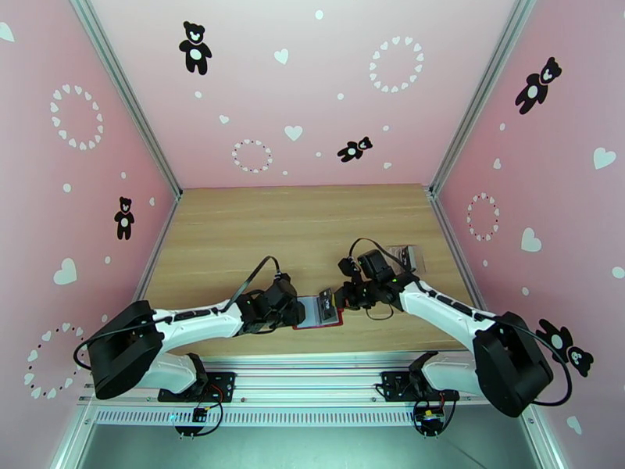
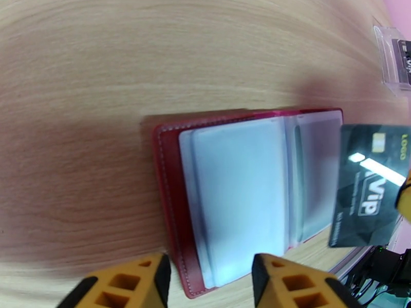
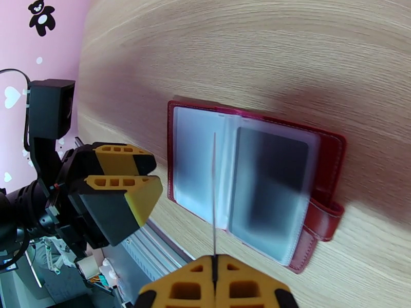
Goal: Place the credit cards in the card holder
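A light wooden table (image 1: 305, 220) with fine grain sits inside a booth of three pink walls: the far wall (image 1: 312, 87), the left wall (image 1: 47, 228) and the right wall (image 1: 547, 189). They carry black teddy bears (image 1: 194, 47), white hearts (image 1: 293, 132), small white dots and rings of hearts (image 1: 396, 64). Silver metal posts (image 1: 125, 95) run up the two far corners. A ribbed metal rail (image 1: 312, 367) borders the table's near edge, with a grey surface (image 1: 312, 447) nearer still. The light is even and soft.
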You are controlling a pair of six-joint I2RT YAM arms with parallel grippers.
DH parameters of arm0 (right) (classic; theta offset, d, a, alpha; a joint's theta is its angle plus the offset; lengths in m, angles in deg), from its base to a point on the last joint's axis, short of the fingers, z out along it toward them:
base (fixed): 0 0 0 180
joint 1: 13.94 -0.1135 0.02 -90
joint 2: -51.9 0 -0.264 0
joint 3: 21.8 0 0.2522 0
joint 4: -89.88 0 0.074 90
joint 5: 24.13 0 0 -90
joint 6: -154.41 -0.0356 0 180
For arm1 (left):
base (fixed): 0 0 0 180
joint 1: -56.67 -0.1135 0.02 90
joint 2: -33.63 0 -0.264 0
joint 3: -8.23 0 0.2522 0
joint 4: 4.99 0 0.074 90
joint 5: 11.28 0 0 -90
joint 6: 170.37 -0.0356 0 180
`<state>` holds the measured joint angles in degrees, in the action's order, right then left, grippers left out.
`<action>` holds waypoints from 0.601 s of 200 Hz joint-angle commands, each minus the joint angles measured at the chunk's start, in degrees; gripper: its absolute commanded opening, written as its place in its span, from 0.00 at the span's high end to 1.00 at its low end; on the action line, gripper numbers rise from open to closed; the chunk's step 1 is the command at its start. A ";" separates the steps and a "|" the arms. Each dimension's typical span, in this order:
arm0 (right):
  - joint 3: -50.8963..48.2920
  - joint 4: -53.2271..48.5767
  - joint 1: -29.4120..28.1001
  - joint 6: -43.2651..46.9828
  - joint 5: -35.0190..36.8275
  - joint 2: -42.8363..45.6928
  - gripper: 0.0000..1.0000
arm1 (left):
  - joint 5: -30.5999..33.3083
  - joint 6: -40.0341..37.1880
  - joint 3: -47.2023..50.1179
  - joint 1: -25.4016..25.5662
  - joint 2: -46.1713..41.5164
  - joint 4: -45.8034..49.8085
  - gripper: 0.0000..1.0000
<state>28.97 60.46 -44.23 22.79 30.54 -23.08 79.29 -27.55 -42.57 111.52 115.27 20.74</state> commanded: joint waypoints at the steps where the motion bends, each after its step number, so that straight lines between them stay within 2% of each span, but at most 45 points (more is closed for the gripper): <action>1: -1.55 6.30 -0.63 -3.16 -1.57 -1.84 1.00 | -0.91 0.42 -1.33 -0.39 1.30 -1.24 0.55; 120: -5.11 12.14 -1.53 -4.95 -2.38 -5.80 1.00 | -1.27 0.81 -1.63 -0.36 3.82 -1.70 0.58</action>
<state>24.78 70.84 -45.32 18.48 29.10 -27.97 79.14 -27.53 -42.88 111.52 118.16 19.89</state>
